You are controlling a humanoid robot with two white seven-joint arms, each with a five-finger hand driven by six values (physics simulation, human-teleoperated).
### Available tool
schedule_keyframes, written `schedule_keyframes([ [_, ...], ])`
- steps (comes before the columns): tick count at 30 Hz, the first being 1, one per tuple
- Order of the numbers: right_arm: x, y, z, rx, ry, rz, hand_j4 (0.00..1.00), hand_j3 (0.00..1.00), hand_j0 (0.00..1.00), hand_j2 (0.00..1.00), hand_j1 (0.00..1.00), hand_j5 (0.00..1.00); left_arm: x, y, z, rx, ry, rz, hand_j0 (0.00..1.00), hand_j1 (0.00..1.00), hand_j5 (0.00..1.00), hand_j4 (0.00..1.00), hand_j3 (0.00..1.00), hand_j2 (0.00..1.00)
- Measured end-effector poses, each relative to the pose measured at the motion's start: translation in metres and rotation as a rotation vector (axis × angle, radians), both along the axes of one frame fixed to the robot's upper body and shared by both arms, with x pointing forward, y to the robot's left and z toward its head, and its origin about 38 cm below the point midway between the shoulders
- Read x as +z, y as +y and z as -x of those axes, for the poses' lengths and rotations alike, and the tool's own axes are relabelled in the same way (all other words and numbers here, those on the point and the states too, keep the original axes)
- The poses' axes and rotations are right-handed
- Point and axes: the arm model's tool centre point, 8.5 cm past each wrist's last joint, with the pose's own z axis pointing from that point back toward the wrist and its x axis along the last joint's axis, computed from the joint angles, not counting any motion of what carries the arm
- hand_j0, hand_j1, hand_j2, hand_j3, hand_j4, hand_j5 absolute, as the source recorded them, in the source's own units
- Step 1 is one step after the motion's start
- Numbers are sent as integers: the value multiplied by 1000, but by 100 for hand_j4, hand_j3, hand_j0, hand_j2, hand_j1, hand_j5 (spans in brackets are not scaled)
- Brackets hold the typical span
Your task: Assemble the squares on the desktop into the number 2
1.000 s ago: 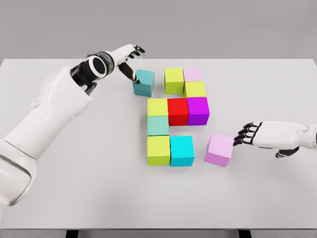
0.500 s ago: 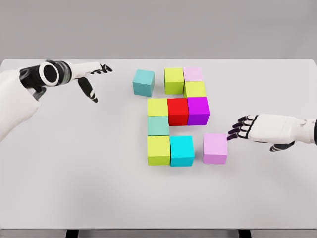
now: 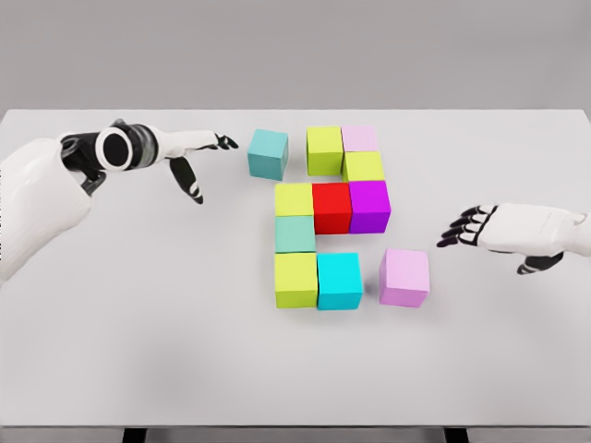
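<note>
Coloured cubes lie on the white table [image 3: 138, 323]. A teal cube [image 3: 268, 153] stands apart at the upper left, with a lime cube [image 3: 325, 149] and a pale pink cube [image 3: 360, 138] to its right. Below run a lime [image 3: 363, 166], yellow-green [image 3: 294, 198], red [image 3: 331, 207] and purple cube [image 3: 369, 206], then a mint [image 3: 295, 233], lime [image 3: 295, 279] and cyan cube [image 3: 339, 281]. A lilac cube [image 3: 404, 277] sits slightly apart at the lower right. My left hand [image 3: 208, 161] is open, just left of the teal cube. My right hand [image 3: 462, 228] is open, right of the lilac cube, not touching it.
The table's far edge runs just behind the top row of cubes. Dark table legs [image 3: 134, 434] show under the front edge.
My left hand let go of the teal cube, swung away left, then came back toward it. My right hand pushed the lilac cube left and straight, then drew back to the right.
</note>
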Motion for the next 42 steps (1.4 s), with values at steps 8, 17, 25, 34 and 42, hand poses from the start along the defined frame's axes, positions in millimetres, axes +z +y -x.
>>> schedule_keyframes([
  [8, -15, 21, 23, 81, 47, 3, 100, 100, 100, 100, 100, 100, -3, -18, 2, -46, 2, 18, 100, 100, 100, 100, 100, 100],
  [17, -10, 27, 22, 100, 34, -2, 100, 100, 100, 100, 100, 100, -3, -26, 3, -60, 3, 29, 100, 100, 100, 100, 100, 100],
  [25, -8, 29, 21, 103, 27, -6, 100, 100, 100, 100, 100, 100, -4, -11, 7, -103, 2, 55, 100, 100, 100, 100, 100, 100],
  [34, -5, 35, 22, 121, 17, -13, 100, 100, 100, 100, 100, 100, -11, -9, 13, -162, 2, 70, 100, 100, 100, 100, 100, 100],
  [42, -2, 41, 21, 139, 6, -20, 100, 100, 100, 100, 100, 100, -11, -15, 14, -175, 2, 76, 100, 100, 100, 100, 100, 100],
])
